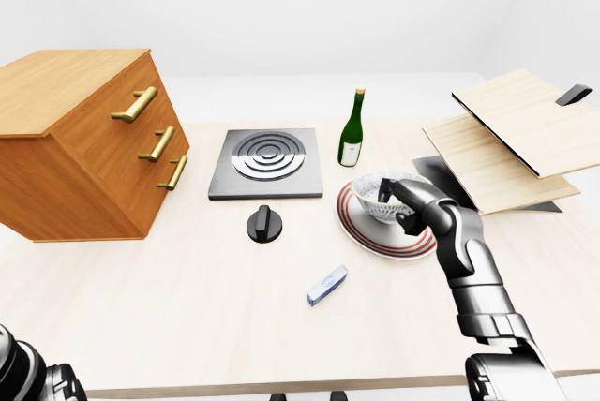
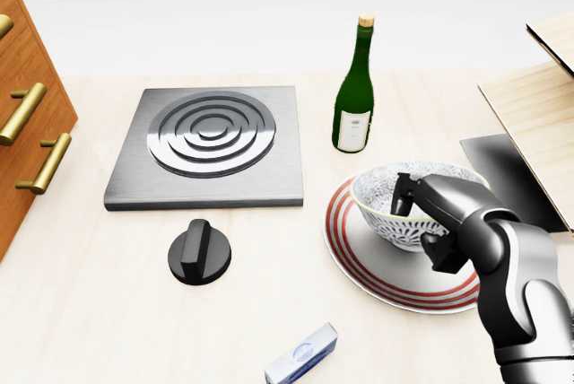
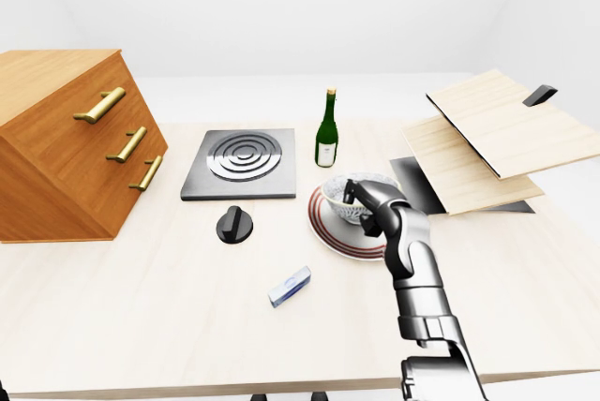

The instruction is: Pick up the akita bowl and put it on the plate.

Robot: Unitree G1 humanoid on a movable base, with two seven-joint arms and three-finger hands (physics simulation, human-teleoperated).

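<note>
The akita bowl (image 2: pixel 384 212), white with a dark blue pattern, is held tilted over the white plate (image 2: pixel 360 257) with red rings, right of centre in the head view. My right gripper (image 2: pixel 421 222) comes in from the lower right and is shut on the bowl's right rim, one finger over the rim inside and the thumb low on the outer wall. The hand hides the bowl's right side. Only a bit of my left arm (image 1: pixel 23 373) shows at the bottom left of the left-eye view; the hand itself is out of sight.
A green wine bottle (image 2: pixel 353 97) stands just above the plate. Left of it lie a grey burner plate (image 2: pixel 211 142) and a black knob (image 2: pixel 199 254). A small blue-white box (image 2: pixel 302 354) lies below. A wooden drawer cabinet (image 1: pixel 84 148) stands left, tilted wooden boards (image 1: pixel 525 139) right.
</note>
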